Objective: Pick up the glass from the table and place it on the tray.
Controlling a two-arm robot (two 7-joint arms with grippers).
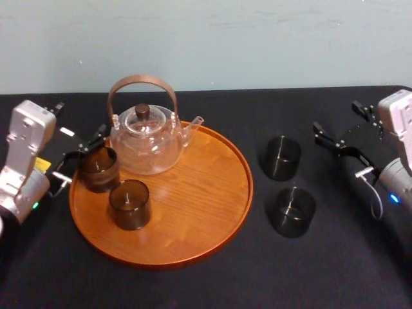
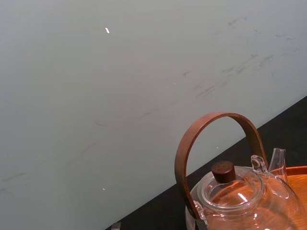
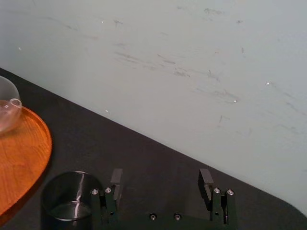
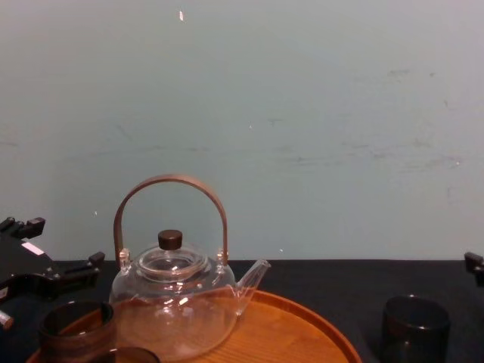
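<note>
Large round orange-brown wooden tray on black table, short smoky dark-brown translucent glass standing inside its left rim, left gripper just behind it, fingers apart, right gripper spread open beside far dark tumbler, clear glass teapot at tray's back.
</note>
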